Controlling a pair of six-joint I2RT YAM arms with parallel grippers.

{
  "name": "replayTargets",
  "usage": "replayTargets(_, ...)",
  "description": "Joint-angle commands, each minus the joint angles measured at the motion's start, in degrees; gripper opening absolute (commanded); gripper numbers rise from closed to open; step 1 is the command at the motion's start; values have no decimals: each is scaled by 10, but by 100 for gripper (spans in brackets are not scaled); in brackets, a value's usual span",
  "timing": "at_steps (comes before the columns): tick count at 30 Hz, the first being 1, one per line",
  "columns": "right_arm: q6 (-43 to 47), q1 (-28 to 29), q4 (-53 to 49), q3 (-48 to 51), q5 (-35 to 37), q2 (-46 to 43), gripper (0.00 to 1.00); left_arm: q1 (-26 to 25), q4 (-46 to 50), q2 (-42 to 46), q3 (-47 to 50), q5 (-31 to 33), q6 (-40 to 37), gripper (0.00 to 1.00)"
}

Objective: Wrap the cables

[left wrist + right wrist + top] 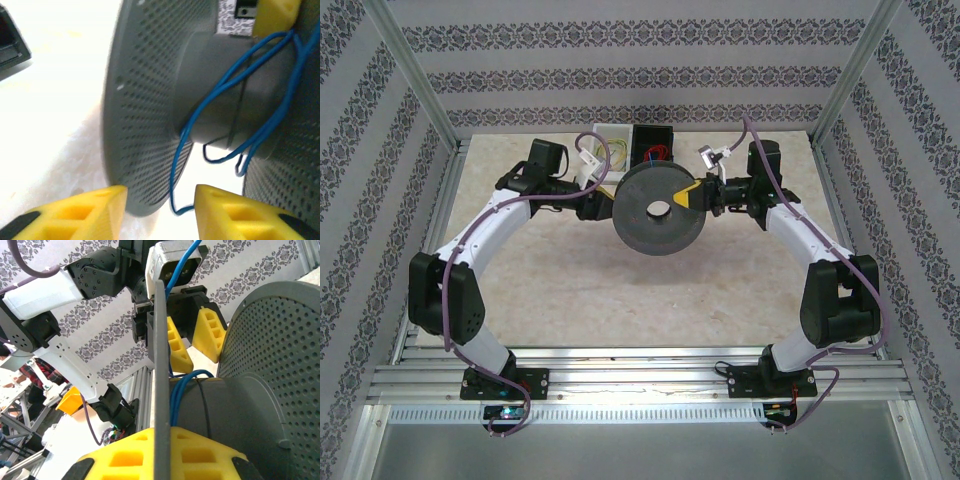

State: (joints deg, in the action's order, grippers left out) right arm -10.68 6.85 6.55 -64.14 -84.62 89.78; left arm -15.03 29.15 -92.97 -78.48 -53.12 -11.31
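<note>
The grey perforated spool was held up above the bench, between the two arms. The right fingers were clenched on one flange, one of them lying against its outer face. The left fingers stood released and wide apart, the other flange's rim showing between them. The blue wire lay in loose loops around the hub, one strand trailing down just beside a left fingertip.
</note>
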Motion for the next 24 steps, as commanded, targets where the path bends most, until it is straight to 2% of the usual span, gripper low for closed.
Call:
replayTargets(1,-10,-2,69,-42,1,-18,0,-16,36,18,14,40,-11,55)
replayTargets(3,-11,0,70,-40,3,-15,0,-15,36,23,12,68,-8,65)
replayTargets(6,-13,1,70,-33,6,-13,0,-13,41,29,5,99,-11,71)
replayTargets(13,-12,-2,68,-8,12,-11,0,5,58,47,-2,121,-19,74)
replayTargets(17,-24,-3,66,9,21,-2,0,36,55,84,8,139,-16,77)
replayTargets(23,-65,15,80,52,61,21,0,65,-8,137,40,274,46,91)
replayTargets(24,-78,21,86,58,73,29,0,65,-19,140,45,294,57,98)
